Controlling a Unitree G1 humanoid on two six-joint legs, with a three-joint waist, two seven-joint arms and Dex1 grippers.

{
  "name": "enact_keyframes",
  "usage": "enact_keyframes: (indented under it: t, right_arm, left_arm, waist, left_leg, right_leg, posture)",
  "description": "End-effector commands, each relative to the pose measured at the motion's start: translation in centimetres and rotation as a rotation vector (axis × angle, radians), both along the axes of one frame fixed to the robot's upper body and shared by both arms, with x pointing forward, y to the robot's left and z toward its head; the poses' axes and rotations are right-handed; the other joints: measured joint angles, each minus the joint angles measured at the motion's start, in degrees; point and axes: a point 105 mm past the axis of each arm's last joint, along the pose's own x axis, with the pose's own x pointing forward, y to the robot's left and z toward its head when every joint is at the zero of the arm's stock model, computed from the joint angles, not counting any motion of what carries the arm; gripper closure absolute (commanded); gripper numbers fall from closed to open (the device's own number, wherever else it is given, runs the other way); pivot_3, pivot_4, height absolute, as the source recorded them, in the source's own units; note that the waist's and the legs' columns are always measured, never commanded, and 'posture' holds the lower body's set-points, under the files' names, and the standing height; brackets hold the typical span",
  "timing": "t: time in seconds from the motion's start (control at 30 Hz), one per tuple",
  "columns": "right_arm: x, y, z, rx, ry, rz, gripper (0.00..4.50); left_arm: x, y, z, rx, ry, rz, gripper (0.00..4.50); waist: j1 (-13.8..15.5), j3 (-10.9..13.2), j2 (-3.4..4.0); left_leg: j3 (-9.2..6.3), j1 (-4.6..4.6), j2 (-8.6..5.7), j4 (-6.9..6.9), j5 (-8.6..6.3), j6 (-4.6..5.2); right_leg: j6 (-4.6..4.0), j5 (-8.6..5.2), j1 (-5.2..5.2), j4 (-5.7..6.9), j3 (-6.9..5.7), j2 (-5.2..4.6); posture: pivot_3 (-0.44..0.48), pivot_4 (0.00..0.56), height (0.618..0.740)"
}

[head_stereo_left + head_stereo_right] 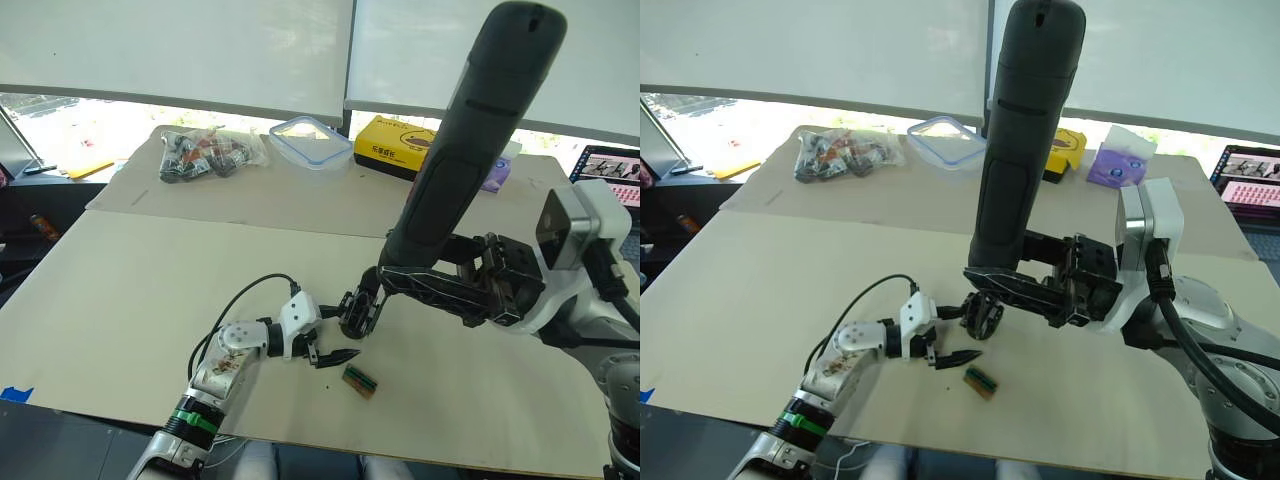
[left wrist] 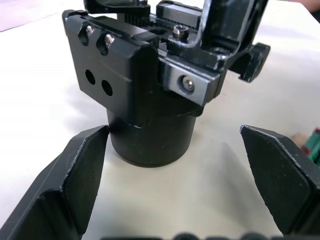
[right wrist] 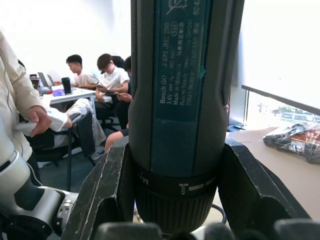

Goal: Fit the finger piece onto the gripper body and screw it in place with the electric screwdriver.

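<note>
From the head camera we see our right gripper [image 1: 1025, 285] clamped around the lower barrel of the electric screwdriver [image 1: 1020, 140], which stands nearly upright over the gripper body [image 1: 982, 316] on the table [image 1: 760, 270]. We judge the upright hold is meant to bring the bit straight down onto a screw, though the bit itself is hidden from us. Our left gripper [image 1: 948, 352] sits low on the table just beside the body, with a small green-and-brown block [image 1: 980, 381] lying near it. A black pointed tip shows at the left fingers; we cannot tell whether it is the finger piece or our own fingertip.

In the left wrist view our two pads [image 2: 75, 175] stand spread wide on either side of the gripper body [image 2: 145, 95], touching nothing; it looks placed to brace the part if it shifts. Screw heads show on the body's upper face.

In the right wrist view our fingers [image 3: 107, 190] press both sides of the screwdriver [image 3: 182, 100], a firm pinch. People sit at desks beyond.
</note>
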Motion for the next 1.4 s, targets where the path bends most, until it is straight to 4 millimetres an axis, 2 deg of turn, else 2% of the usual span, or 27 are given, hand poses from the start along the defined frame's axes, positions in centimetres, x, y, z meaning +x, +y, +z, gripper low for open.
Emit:
enact_keyframes:
  t: [0.03,0.4,0.5,0.53,0.57,0.6,0.93,1.4]
  right_arm:
    - [-0.6,0.0,1.2,0.023,-0.064,0.012,2.59]
    - [-0.4,0.0,1.1,0.018,-0.068,0.018,2.59]
    - [-0.4,0.1,1.2,0.02,-0.071,0.023,2.59]
    - [-0.4,0.1,1.2,0.022,-0.073,0.025,2.59]
    - [-0.4,0.1,1.2,0.025,-0.076,0.029,2.59]
    - [-0.4,0.2,1.3,0.028,-0.078,0.032,2.59]
    - [0.6,1.2,1.5,0.028,-0.135,0.043,2.59]
    - [2.6,2.5,0.7,-0.006,-0.203,-0.014,2.59]
  left_arm:
    - [0.0,-1.1,-0.2,0.016,-0.005,0.028,0.07]
    - [0.6,-1.9,-1.3,0.061,0.0,0.06,0.07]
    - [0.5,-2.1,-1.5,0.065,0.02,0.056,0.94]
    - [0.4,-2.2,-1.6,0.067,0.024,0.054,1.31]
    - [0.4,-2.1,-1.7,0.071,0.025,0.055,2.01]
    - [0.4,-2.1,-1.7,0.073,0.025,0.055,2.23]
    - [0.6,-1.9,-1.9,0.088,0.014,0.049,2.23]
    - [0.4,-1.6,-2.2,0.089,0.037,0.046,2.23]
  waist:
    - [0.09,0.0,0.0]
    - [0.35,0.0,0.0]
    - [0.41,0.0,0.01]
    - [0.45,-0.01,0.01]
    - [0.46,-0.01,0.01]
    - [0.47,-0.01,0.01]
    - [0.65,-0.01,0.02]
    - [1.08,-0.02,0.04]
  left_leg:
    - [0.0,0.0,0.0,0.01,0.0,0.0]
    - [0.0,0.01,-0.02,0.04,0.0,0.0]
    - [0.0,0.01,-0.02,0.04,0.0,0.0]
    - [0.0,0.01,-0.02,0.04,0.0,0.0]
    - [0.0,0.01,-0.02,0.04,0.0,0.0]
    - [0.0,0.01,-0.02,0.04,0.0,0.0]
    - [0.0,0.02,-0.02,0.05,0.0,0.0]
    - [0.0,0.02,-0.02,0.03,0.0,-0.01]
  right_leg:
    - [0.0,0.0,0.0,0.0,0.0,0.0]
    - [0.0,0.0,0.03,-0.02,0.0,0.0]
    - [0.0,0.0,0.04,-0.02,0.0,-0.01]
    - [0.0,0.0,0.04,-0.02,0.0,-0.01]
    - [0.0,0.0,0.04,-0.02,0.0,-0.01]
    - [0.0,0.0,0.04,-0.02,0.0,-0.01]
    - [0.0,0.01,0.05,-0.03,0.0,-0.01]
    - [0.0,0.01,0.03,-0.02,-0.01,-0.01]
  posture:
    - [0.0,0.15,0.74]
    - [0.0,0.15,0.74]
    - [0.0,0.15,0.74]
    - [0.0,0.15,0.74]
    - [0.0,0.15,0.74]
    - [0.0,0.15,0.74]
    - [0.0,0.15,0.74]
    - [0.0,0.15,0.74]
